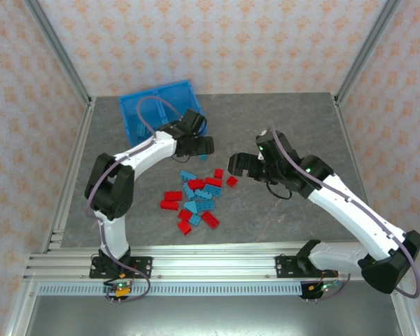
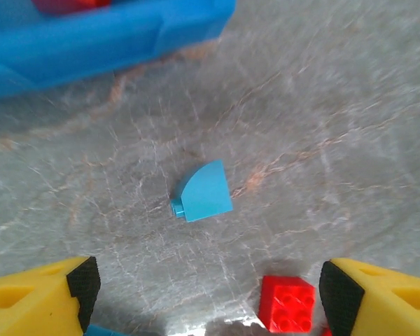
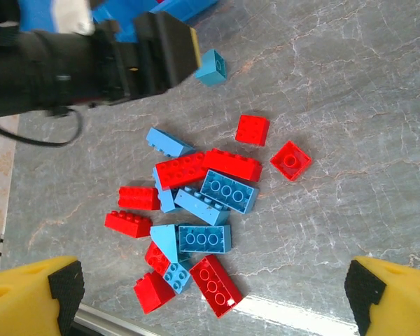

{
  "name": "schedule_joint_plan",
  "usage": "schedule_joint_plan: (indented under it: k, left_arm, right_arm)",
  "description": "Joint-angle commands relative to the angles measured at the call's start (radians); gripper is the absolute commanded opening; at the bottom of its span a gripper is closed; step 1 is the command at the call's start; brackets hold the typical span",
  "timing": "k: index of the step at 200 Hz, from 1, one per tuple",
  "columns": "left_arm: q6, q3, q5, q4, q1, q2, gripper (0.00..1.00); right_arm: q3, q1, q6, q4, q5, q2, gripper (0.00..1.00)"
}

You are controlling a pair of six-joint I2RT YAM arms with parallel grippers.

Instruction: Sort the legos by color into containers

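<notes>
Both tools are released and hold nothing: my left tool point(image 2: 210, 288) has its jaws spread wide, and so does my right tool point(image 3: 211, 283). Nearest the left tool, a red two-by-two brick point(image 2: 287, 303) sits close to one finger. Ahead of the jaws, a light blue curved brick point(image 2: 203, 192) lies alone on the surface point(image 2: 336, 105). It is nearly square with no real long axis, its rounded corner turned toward the blue bin point(image 2: 91, 42) beyond, which has something red point(image 2: 70, 3) inside. Under the right tool the pile of legos point(image 3: 203, 236) is mixed red and blue. I judge the sorting barely begun, with nearly everything left to do.
</notes>
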Motion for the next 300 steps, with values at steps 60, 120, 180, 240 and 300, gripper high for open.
schedule_joint_plan:
  k: [60,120,180,240,300]
  left_arm:
    - [-0.036,0.148,-0.057,-0.02,0.002,0.223,0.73]
    - [-0.033,0.127,-0.045,-0.008,0.004,0.247,0.49]
    - [-0.015,0.108,-0.016,0.001,0.006,0.073,0.32]
    - [0.181,0.16,-0.185,-0.116,0.131,-0.182,0.32]
    - [0.278,0.282,-0.286,-0.144,0.348,-0.057,0.3]
  right_arm:
    - [-0.043,-0.001,0.017,-0.026,0.062,-0.082,0.97]
    - [-0.044,-0.001,0.013,-0.017,0.057,-0.07,0.97]
    - [-0.057,-0.001,0.007,0.05,-0.012,-0.073,0.97]
    - [-0.051,0.001,-0.004,0.057,-0.003,-0.069,0.98]
    - [-0.033,0.005,0.003,0.052,-0.015,-0.048,0.97]
